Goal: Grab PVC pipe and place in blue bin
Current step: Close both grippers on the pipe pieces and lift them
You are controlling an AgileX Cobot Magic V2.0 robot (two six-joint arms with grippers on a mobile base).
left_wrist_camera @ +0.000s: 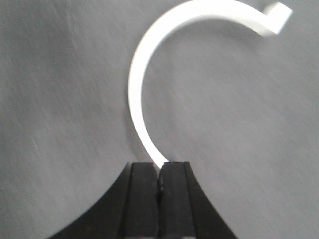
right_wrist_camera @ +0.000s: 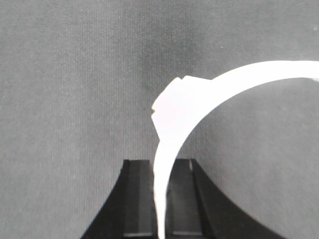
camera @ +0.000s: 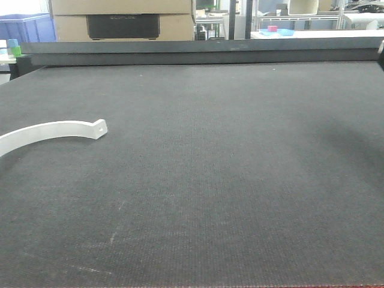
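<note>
A white curved PVC pipe (camera: 54, 130) piece with a holed tab at its end shows at the left of the front view, running off the frame edge. In the left wrist view my left gripper (left_wrist_camera: 160, 167) is shut on the near end of this arc (left_wrist_camera: 137, 84), which curves away over the dark table. My right gripper (right_wrist_camera: 160, 164) is shut on another white curved PVC pipe (right_wrist_camera: 172, 117) piece, whose thin strip passes between the jaws and arcs off to the right. Only a sliver of my right gripper shows in the front view, at the right edge. A blue bin (camera: 27, 27) stands beyond the table's far left corner.
The dark textured table (camera: 228, 180) fills the front view. A raised dark rail (camera: 204, 51) runs along its far edge. Behind it stand cardboard boxes (camera: 120, 21) and shelving (camera: 300, 18).
</note>
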